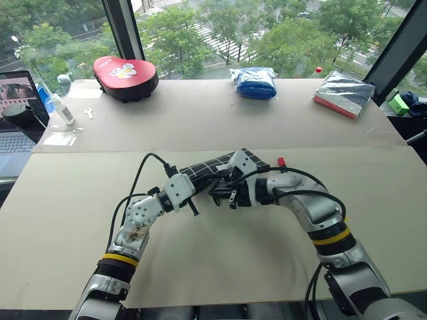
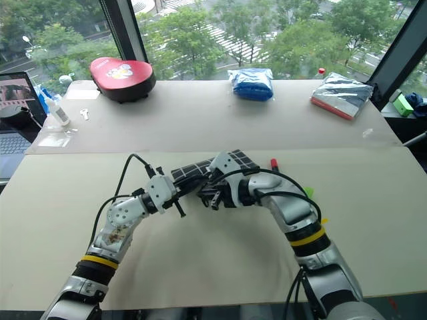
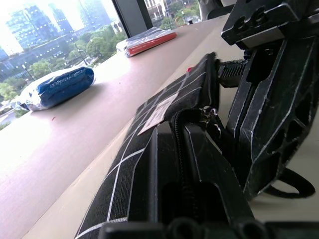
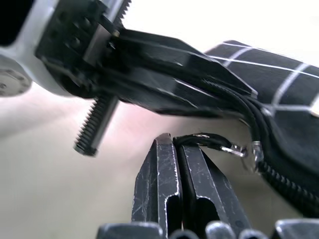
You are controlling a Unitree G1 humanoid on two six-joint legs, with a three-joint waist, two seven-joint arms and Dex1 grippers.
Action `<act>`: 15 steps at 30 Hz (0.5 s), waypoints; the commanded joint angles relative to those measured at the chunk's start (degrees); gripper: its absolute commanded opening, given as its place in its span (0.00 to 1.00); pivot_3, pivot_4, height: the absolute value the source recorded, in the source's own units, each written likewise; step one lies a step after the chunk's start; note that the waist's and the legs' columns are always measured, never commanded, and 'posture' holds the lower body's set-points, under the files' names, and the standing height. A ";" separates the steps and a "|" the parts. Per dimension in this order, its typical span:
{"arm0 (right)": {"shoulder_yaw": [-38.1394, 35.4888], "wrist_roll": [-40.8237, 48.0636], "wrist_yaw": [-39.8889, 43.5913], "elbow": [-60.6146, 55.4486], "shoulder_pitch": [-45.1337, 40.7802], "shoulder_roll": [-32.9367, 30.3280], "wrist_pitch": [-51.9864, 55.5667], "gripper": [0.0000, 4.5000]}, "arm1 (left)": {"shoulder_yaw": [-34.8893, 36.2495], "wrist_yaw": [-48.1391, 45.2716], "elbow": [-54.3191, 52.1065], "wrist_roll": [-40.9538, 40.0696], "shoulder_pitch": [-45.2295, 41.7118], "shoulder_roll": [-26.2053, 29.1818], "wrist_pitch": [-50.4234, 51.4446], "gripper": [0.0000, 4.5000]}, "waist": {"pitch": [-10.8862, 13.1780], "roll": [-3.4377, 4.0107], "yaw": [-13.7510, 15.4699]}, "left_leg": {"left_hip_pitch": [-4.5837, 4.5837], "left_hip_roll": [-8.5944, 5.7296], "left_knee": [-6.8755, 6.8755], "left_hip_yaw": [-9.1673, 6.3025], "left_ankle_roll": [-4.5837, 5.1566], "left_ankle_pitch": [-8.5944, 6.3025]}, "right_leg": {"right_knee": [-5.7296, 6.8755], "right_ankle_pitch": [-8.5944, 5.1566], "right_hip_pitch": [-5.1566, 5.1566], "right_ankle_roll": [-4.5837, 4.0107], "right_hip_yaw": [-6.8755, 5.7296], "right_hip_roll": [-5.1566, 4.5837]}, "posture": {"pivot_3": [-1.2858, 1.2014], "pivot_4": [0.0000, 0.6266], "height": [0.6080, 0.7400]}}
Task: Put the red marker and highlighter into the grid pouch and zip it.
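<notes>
Gripping the near end of the grid pouch [image 1: 215,169], the left gripper [image 1: 195,187] is closed on the fabric at the centre of the table [image 1: 80,267], holding that end lifted off the surface. The right gripper [image 4: 178,145] has its fingers pressed together on the zipper pull [image 4: 215,143], which the right wrist view shows pinched at the fingertips, with its small metal link leading to the slider on the pouch's zipper edge. The two grippers meet close together at the same end of the pouch. The pouch runs away from them toward 2 o'clock. The red marker [image 1: 281,162] lies on the table just beyond the pouch's far end, at about 3 o'clock of it, with its red cap showing. Along the far edge of the table sit a red case [image 1: 125,75] at 11 o'clock, a blue bag [image 1: 255,82] at 12 o'clock and a silver packet [image 1: 344,94] at 2 o'clock.
</notes>
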 commanded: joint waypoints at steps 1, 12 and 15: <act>-2.57 1.56 -1.76 -0.09 -1.84 2.14 -0.26 0.01 | -0.02 -0.17 -0.91 -0.39 -1.45 -0.46 -0.29 0.00 | 0.00 0.00 0.04 | 0.00 0.00 0.00 -0.01 0.00 0.00 | 0.00 0.00 0.00 0.00 0.00 0.00 | 0.52 0.24 1.00; -17.55 12.19 -1.93 -12.11 3.29 -6.35 9.52 0.56 | -0.22 0.21 -1.09 0.18 -0.78 -0.86 -0.20 0.00 | 0.00 0.00 0.51 | -0.10 -0.05 0.00 -0.06 -0.01 0.01 | -0.03 0.00 -0.05 0.00 -0.02 -0.03 | 0.52 0.24 1.00; -25.80 19.57 -0.36 -22.10 9.92 -12.02 13.15 0.56 | -0.49 0.11 -0.18 0.55 -0.71 -0.92 -0.73 0.00 | 0.00 0.00 0.79 | -0.13 -0.04 -0.01 -0.12 0.12 -0.07 | -0.05 0.00 -0.05 0.01 -0.08 -0.02 | 0.52 0.24 1.00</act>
